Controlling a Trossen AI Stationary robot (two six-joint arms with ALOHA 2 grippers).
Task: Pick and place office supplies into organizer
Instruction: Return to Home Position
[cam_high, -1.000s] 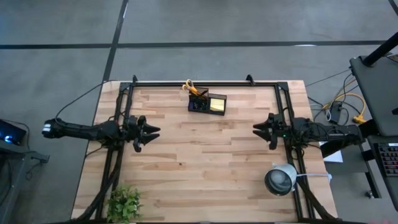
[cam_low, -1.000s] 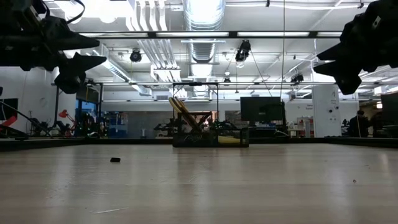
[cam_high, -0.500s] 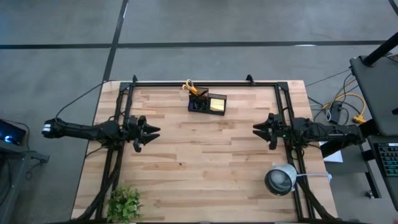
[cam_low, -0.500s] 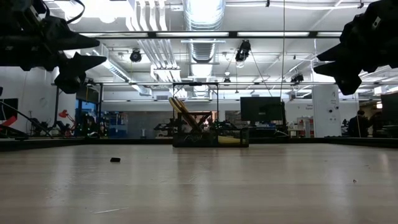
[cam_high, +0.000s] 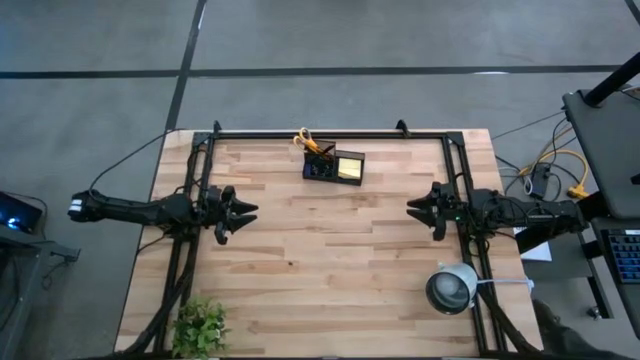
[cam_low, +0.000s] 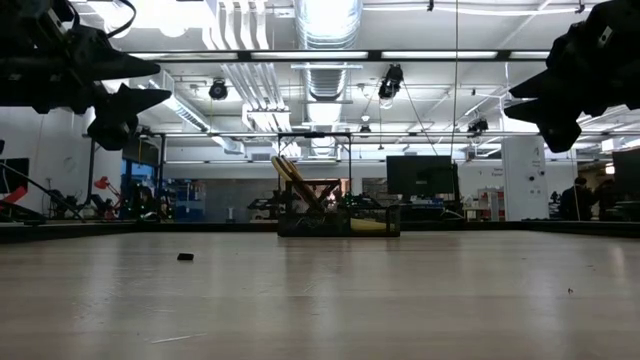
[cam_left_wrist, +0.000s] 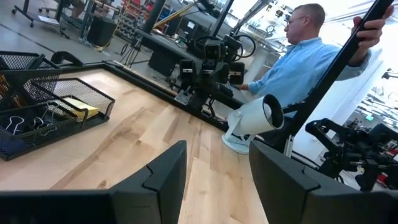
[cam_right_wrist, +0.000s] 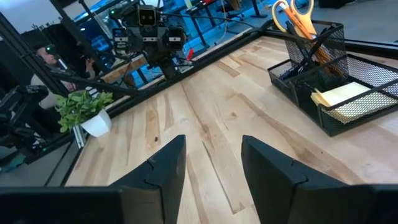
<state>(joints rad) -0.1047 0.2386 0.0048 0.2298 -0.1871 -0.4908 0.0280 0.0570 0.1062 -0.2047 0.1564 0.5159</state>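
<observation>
black mesh organizer (cam_right_wrist: 373, 104), yellow sticky-note pad (cam_right_wrist: 344, 93), pale wood table (cam_right_wrist: 205, 121)

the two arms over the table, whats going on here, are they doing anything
Neither arm is handling anything. The left gripper and the right gripper hover open and empty at opposite sides of the table, pointing at each other. The organizer sits near the back edge between them, with the yellow-handled scissors upright in one compartment and the sticky-note pad in the other. The sorting looks about finished.

Green plant (cam_high: 200, 326) on wooden table (cam_high: 330, 280), front-left corner. Round white lamp (cam_high: 452, 288) front-right. Person in blue shirt (cam_left_wrist: 298, 62) stands beyond it.
</observation>
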